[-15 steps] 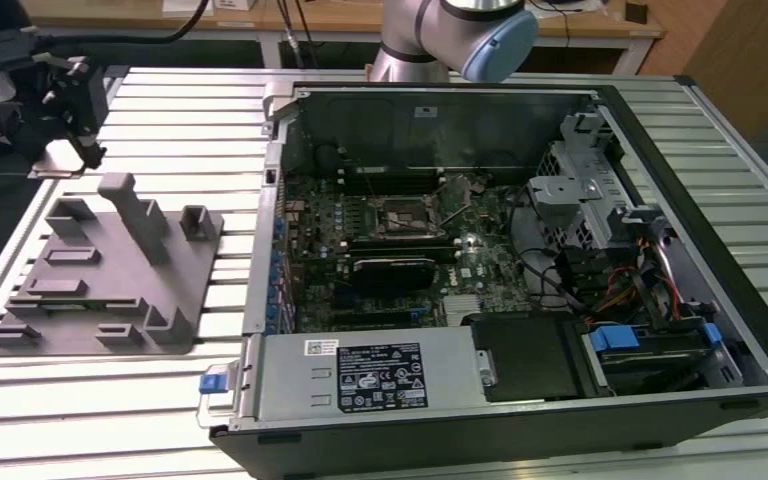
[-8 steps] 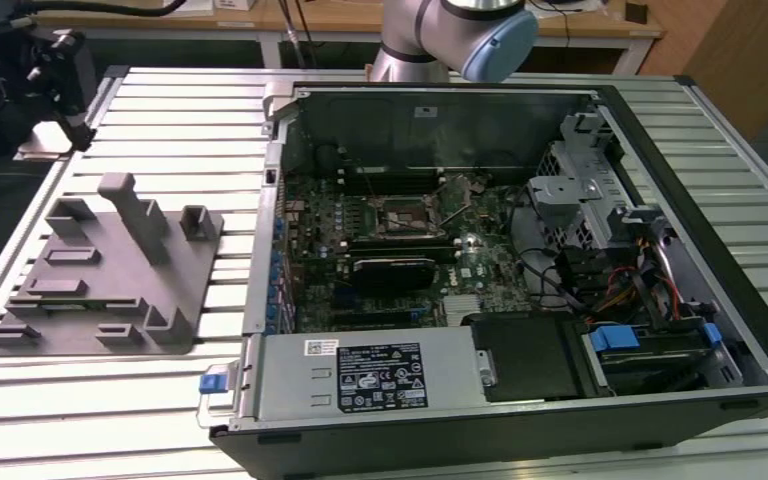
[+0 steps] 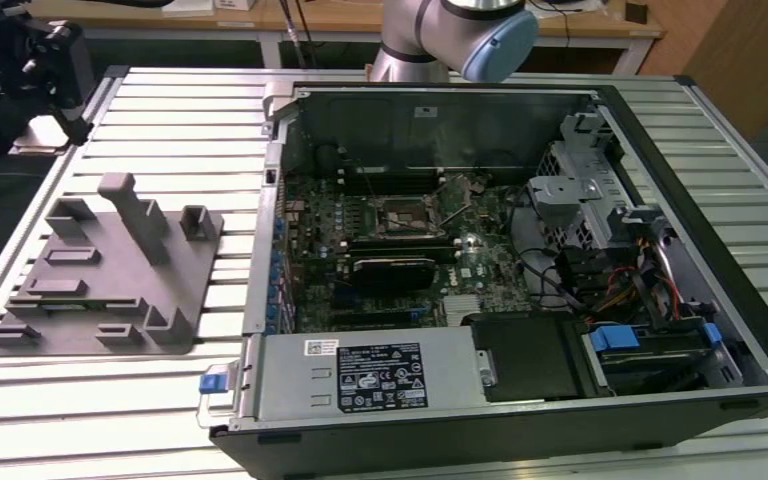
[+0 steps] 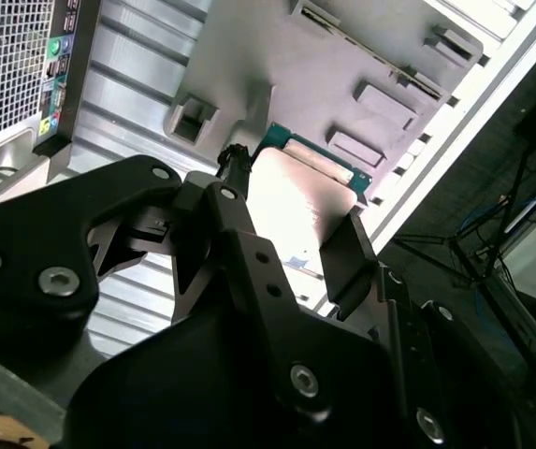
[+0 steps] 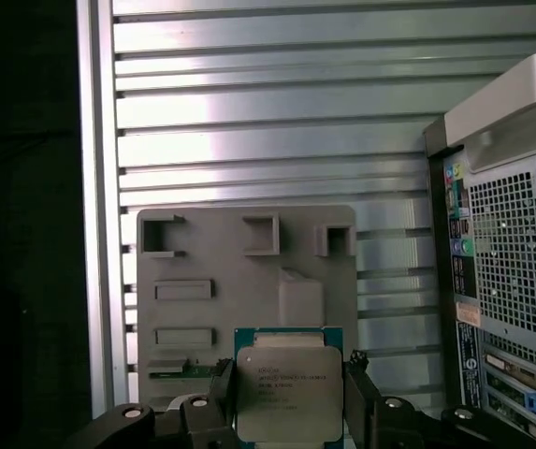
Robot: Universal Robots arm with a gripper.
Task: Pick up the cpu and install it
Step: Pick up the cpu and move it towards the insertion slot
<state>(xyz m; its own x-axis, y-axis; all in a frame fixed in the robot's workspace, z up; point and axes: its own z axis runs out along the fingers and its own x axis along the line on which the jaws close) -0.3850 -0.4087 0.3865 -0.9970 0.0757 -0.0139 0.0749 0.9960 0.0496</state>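
Observation:
In both wrist views my gripper [image 5: 289, 412] [image 4: 291, 238] is shut on the cpu [image 5: 288, 388], a flat square chip with a silvery top and a thin green border. One black finger [image 5: 223, 398] and the other [image 5: 357, 398] press on opposite edges of the cpu [image 4: 305, 192]. It hangs high above the grey plastic fixture [image 5: 249, 271] [image 4: 277, 65]. In the exterior view the open socket [image 3: 398, 215] sits on the motherboard inside the open computer case [image 3: 704, 260], and the arm [image 3: 451, 35] reaches out over the table.
The grey fixture [image 3: 104, 270] with upright posts stands on the slatted metal table [image 3: 157, 110], on the exterior view's left of the case. The case's perforated rear panel [image 5: 515, 262] [image 4: 10, 65] is beside the fixture. Cables and a drive cage [image 3: 584, 190] crowd the case's right side.

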